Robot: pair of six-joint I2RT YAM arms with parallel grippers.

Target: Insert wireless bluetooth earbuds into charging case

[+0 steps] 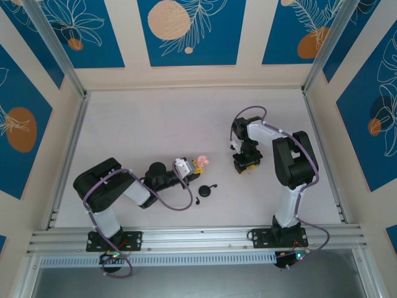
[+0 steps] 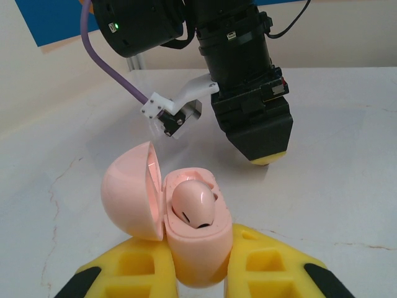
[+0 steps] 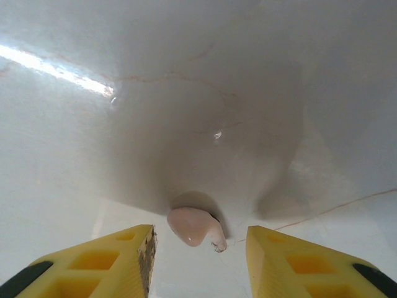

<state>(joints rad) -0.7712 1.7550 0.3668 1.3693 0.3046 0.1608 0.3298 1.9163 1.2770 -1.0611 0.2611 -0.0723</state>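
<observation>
Left wrist: left fingers (image 2: 124, 268) clamped on one pink case (image 2: 197, 257), one bud (image 2: 193, 208) inside; right fingers (image 3: 105, 264) apart, second bud (image 3: 192, 226) between.

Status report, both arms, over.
Left gripper shut on open pink case, one pink bud seated. Right gripper open, straddling second pink bud on table. Black case aside, nothing blocking.

Pale table (image 1: 155, 124): black case (image 1: 206, 190), pink earbud (image 3: 193, 226) (loose).

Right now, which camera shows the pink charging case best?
The left wrist view: the pink charging case sits close up in the left gripper, lid open, one pink earbud seated inside. The top external view shows it as a small pink spot.
</observation>
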